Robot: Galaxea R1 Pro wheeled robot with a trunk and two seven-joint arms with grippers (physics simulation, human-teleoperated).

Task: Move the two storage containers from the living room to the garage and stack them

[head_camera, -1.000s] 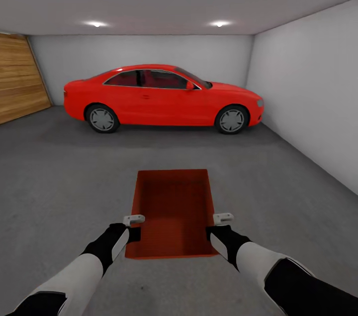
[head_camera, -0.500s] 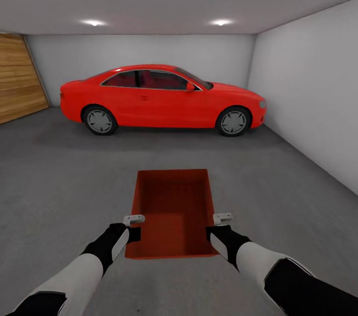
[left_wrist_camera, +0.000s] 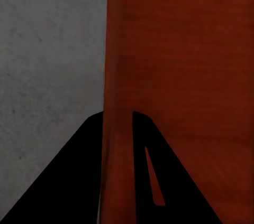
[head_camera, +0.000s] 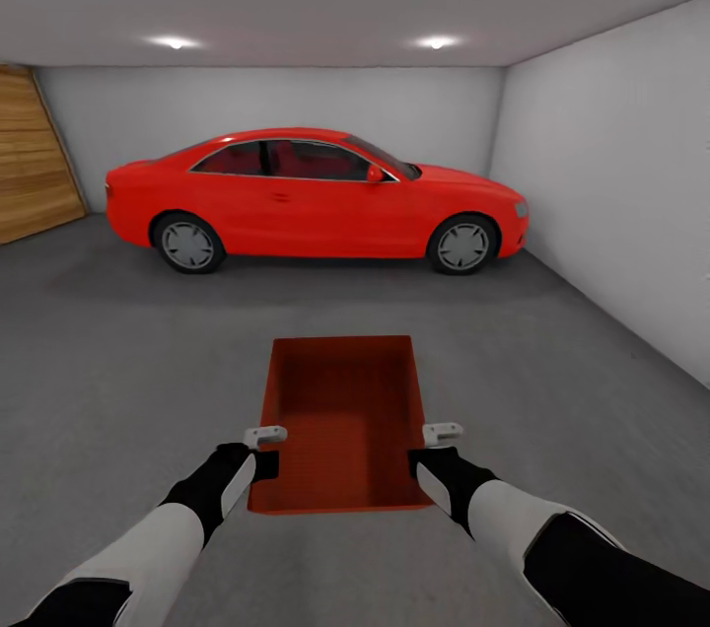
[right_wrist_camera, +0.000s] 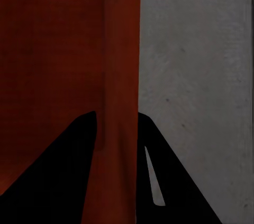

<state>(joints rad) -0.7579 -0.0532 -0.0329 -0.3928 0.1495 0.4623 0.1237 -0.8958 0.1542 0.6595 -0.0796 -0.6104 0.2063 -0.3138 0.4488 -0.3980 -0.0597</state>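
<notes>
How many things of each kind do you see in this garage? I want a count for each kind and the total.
Storage container: 1
Red car: 1
Wooden panel door: 1
Ceiling lights: 2
Robot claws, left claw and right claw: 2
Total: 7

White forearms, black wrists, black end effectors.

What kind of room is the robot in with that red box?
Most likely a garage: a red car is parked on a grey concrete floor, with plain white walls and a wooden panel door.
</notes>
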